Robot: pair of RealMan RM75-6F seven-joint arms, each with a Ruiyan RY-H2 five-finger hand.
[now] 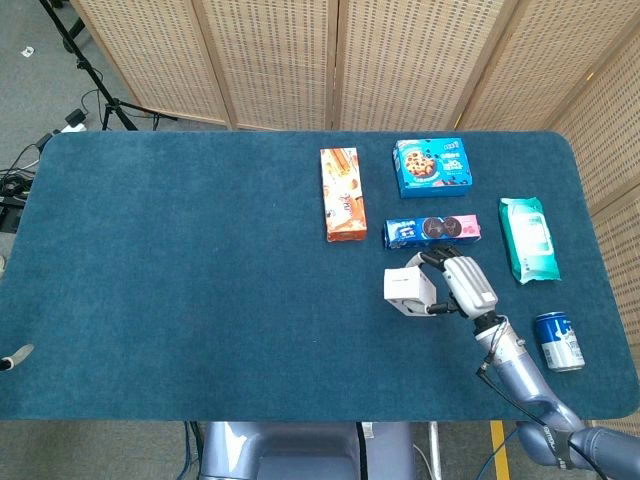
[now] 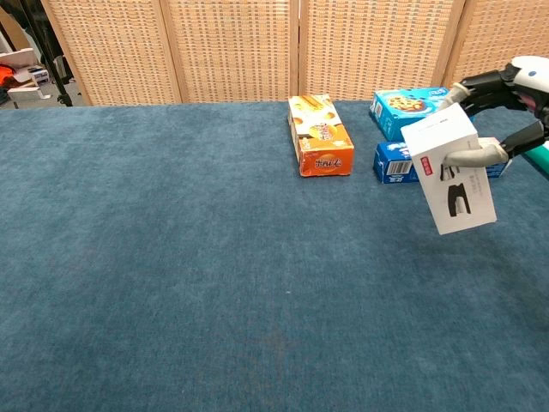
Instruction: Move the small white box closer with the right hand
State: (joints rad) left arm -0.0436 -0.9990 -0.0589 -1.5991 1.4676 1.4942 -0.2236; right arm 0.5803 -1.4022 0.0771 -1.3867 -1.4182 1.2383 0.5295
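Note:
My right hand (image 1: 462,282) grips the small white box (image 1: 409,290) from its right side, fingers on the front and back faces. In the chest view the small white box (image 2: 450,170) hangs tilted above the blue table (image 2: 214,257), held by my right hand (image 2: 506,103) at the right edge of the frame. The box shows a dark printed picture on its face. A fingertip of my left hand appears at the left edge of the head view.
Behind the box lie a blue and pink cookie pack (image 1: 432,231), an orange snack box (image 1: 341,194) and a blue cookie box (image 1: 432,167). A green wipes pack (image 1: 528,238) and a blue can (image 1: 558,341) sit to the right. Wicker screens stand behind the table.

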